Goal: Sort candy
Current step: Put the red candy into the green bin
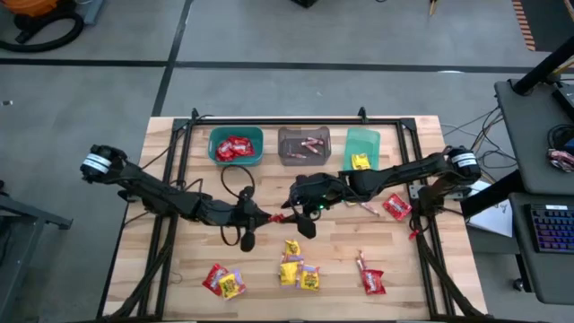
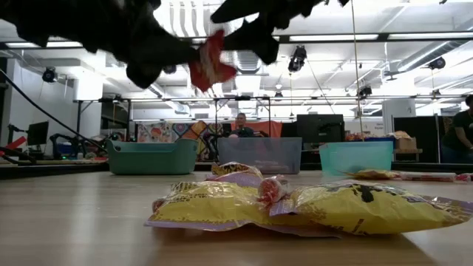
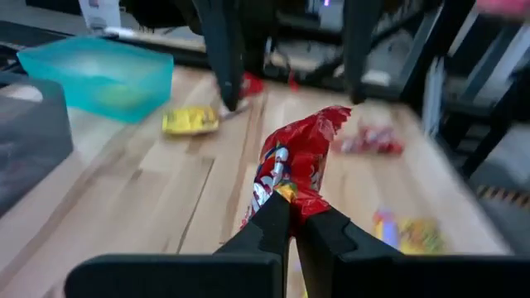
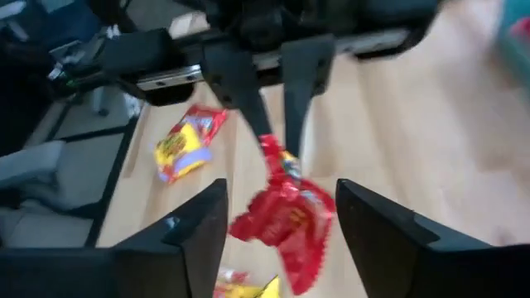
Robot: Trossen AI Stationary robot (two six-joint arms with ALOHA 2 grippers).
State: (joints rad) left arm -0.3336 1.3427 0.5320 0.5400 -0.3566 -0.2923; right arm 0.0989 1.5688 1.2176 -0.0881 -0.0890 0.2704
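A red candy packet (image 3: 298, 161) hangs in the air over the table's middle, with my left gripper (image 3: 294, 217) shut on it. In the high view the packet (image 1: 278, 218) shows as a small red spot between the two arms. My right gripper (image 4: 281, 192) faces it from the table's right and stands open; its fingers are on either side of the packet (image 4: 286, 219) with a gap on both sides. More candy lies loose on the near half of the table (image 1: 170, 242): yellow packets (image 1: 294, 269), a red and a yellow packet (image 1: 222, 280) and red ones (image 1: 372, 280). My left gripper pinches one end of the red packet (image 3: 284, 192) between its two fingers, coming nearly level from the table's left. The rest of the packet sticks out past the fingertips toward my right gripper, crumpled, and is lifted clear of the table.
Three bins stand in a row at the far edge: a teal bin (image 1: 215, 151) with red packets, a grey bin (image 1: 285, 154) with pinkish sticks, and a green bin (image 1: 362, 142) with a yellow packet. Another red packet (image 1: 396, 206) lies at the right.
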